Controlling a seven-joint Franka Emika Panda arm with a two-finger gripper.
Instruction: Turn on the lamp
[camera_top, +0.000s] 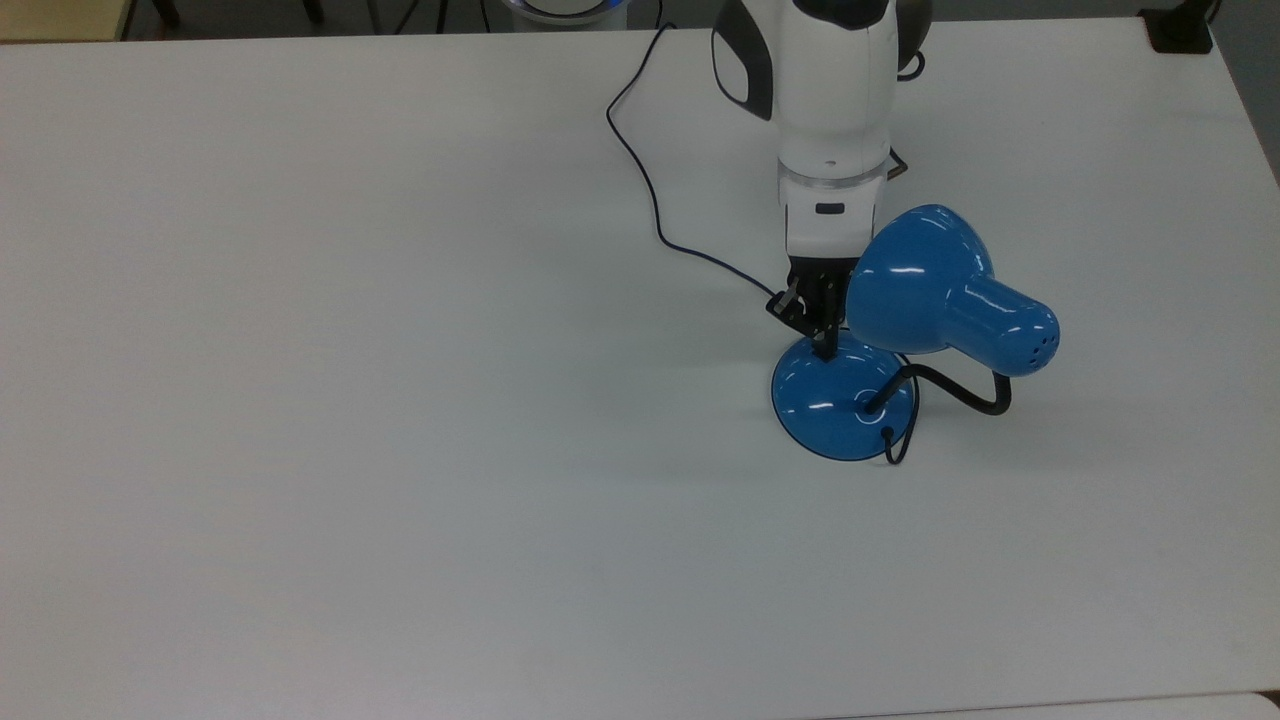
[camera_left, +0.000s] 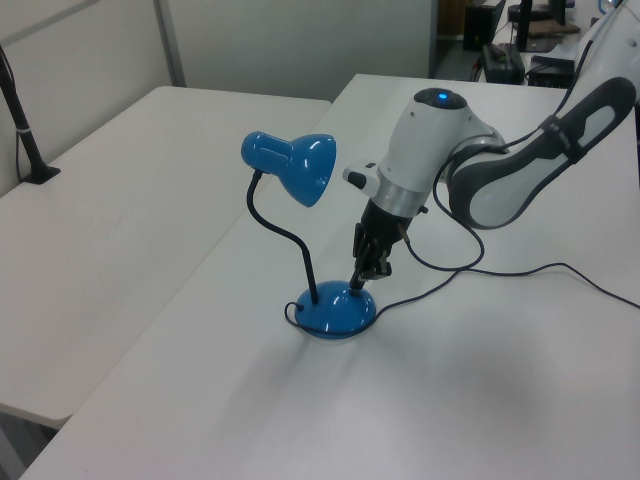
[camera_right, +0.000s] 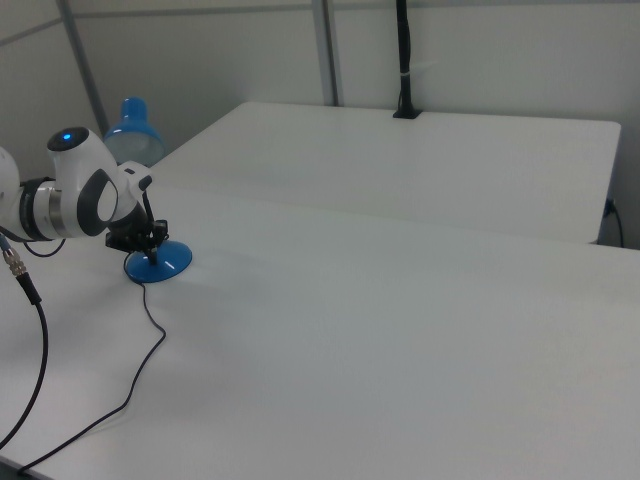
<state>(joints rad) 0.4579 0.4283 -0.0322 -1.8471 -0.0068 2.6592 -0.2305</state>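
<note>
Where the white worktop (camera_top: 400, 400) runs toward the top view's right, we see the blue desk lamp (camera_top: 880, 340) standing upright on its round domed base (camera_top: 825, 410), with the black gooseneck (camera_top: 955, 388) bending up to the bell-shaped shade (camera_top: 930, 285). In the left view the lamp (camera_left: 300, 240) sits near the picture's middle. The tool (camera_top: 825, 345) comes down onto the base's upper rim in the top view, its tip touching the blue dome; in the left view the tool (camera_left: 358, 283) looks closed, fingers together and gripping nothing. The thin dark cord (camera_top: 640, 170) trails across the worktop away from the base. The white arm (camera_left: 430, 150) reaches in from the left view's right.
</note>
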